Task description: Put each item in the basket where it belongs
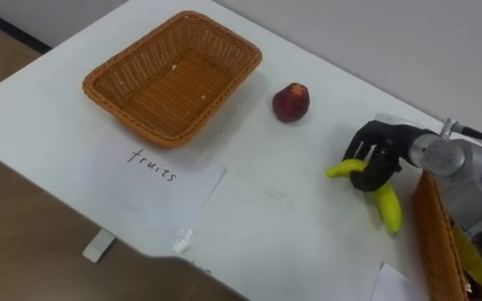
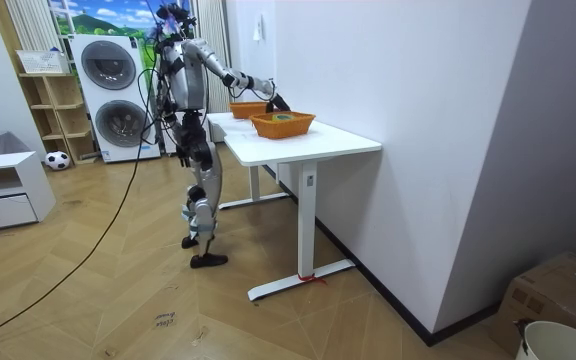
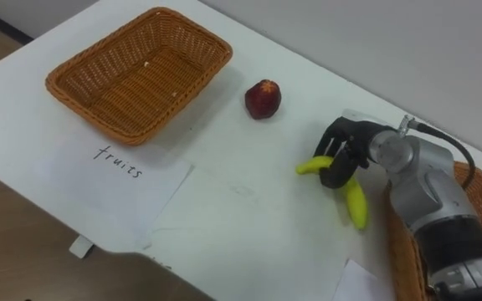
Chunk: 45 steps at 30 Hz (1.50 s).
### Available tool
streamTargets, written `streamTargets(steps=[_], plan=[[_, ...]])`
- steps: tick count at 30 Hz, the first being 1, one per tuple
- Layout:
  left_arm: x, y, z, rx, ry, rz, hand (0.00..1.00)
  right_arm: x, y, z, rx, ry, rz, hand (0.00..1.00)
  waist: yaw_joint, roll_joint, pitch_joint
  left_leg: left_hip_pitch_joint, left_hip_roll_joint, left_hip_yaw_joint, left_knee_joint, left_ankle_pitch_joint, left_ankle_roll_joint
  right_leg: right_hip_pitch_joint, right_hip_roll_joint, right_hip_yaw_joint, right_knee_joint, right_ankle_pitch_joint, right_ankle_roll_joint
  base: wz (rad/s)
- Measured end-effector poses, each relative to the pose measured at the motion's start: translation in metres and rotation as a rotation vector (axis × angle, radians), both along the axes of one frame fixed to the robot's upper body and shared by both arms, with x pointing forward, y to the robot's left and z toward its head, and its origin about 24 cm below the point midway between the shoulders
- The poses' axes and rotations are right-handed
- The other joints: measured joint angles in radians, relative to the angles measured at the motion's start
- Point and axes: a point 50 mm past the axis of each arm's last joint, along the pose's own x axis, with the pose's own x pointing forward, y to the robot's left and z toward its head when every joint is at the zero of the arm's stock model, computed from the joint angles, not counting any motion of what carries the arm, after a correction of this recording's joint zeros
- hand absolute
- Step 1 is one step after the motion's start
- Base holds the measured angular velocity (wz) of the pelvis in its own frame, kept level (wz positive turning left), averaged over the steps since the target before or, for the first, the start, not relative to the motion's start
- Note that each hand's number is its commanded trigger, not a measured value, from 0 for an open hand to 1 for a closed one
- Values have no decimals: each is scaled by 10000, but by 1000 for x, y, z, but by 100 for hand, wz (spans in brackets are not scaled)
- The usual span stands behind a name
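Left eye view: right robot hand [image 1: 376, 155] gripping a banana [image 1: 387, 209] on the white desk [image 1: 291, 242]

Reaching in from the right, the dark hand has its fingers curled round the upper half of the yellow banana. The banana's lower end lies on the desk. Just beside it, at the right edge, sits a wicker basket [image 1: 432, 242] with something yellow inside. A red round fruit [image 1: 291, 102] lies farther back on the desk, apart from the hand. It is near a second wicker basket [image 1: 174, 75] at upper left. A sheet of paper [image 1: 153, 180] with handwriting lies in front of that basket. In the room view, the robot stands upright at the desk, one arm stretched over the baskets, with washing machines [image 2: 108, 95] behind it.
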Motion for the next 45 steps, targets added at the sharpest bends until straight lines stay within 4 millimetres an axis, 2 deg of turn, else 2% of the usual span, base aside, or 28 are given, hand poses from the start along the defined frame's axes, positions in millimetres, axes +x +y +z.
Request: streamTargets(steps=[4,7,13,16,17,19,24,27,31,33,36,45], plan=[[-3,-2,-1,156,-71,132,0,2,16,20,221,-900,681,100,-18,51,-43,106,12,159,-62,0,1,10,16,260,-2,0,0,-11],[-3,-5,-2,173,-144,263,0,3,22,33,309,-1455,964,100,-17,80,-111,145,4,159,-74,1,3,40,10,357,-1,0,0,-1],[-12,-6,-4,107,25,388,0,5,29,56,722,-2355,1282,100,-279,143,-128,314,-9,56,-121,3,6,251,-1,355,0,-3,6,5],[-19,-7,-6,53,179,458,0,7,26,61,870,-2531,1160,100,-318,166,-122,472,-10,15,-244,6,7,363,0,352,-4,-5,8,0],[-20,-7,-6,51,210,469,0,7,25,62,902,-2578,1118,100,-315,146,-151,487,-12,-2,-269,7,5,371,0,346,2,-5,8,0],[-20,-8,-6,37,217,472,0,7,26,67,940,-2773,1118,100,-282,146,-152,493,-18,0,-305,15,1,367,-1,350,4,-5,8,0],[-25,-7,-6,14,207,751,0,8,35,89,986,-3608,1507,100,-308,135,-165,472,-31,-131,-302,32,-2,422,2,159,2,-5,8,8],[-26,-7,-6,49,249,721,0,5,40,103,1036,-4339,1715,100,-269,208,-137,510,-63,-425,-269,35,4,583,-23,-213,-9,-12,20,31],[-31,-8,-6,51,326,760,0,7,42,110,1060,-4994,1605,100,-243,251,-112,546,-119,-593,-266,49,27,700,-59,-211,-12,-35,57,18],[-35,-8,-7,56,408,778,0,7,41,111,1073,-5176,1529,100,-233,264,-114,582,-183,-611,-282,64,53,759,-122,-200,-3,-92,151,15],[-39,-9,-7,93,522,733,0,7,41,113,1029,-5535,1388,100,-23,300,-106,575,-219,-610,-293,76,73,761,-160,-220,-1,-101,165,2],[-32,-9,-4,178,260,564,0,6,49,120,1244,-6604,1349,100,378,371,-126,515,-243,-667,-251,81,81,723,-192,-247,30,-120,194,3]])
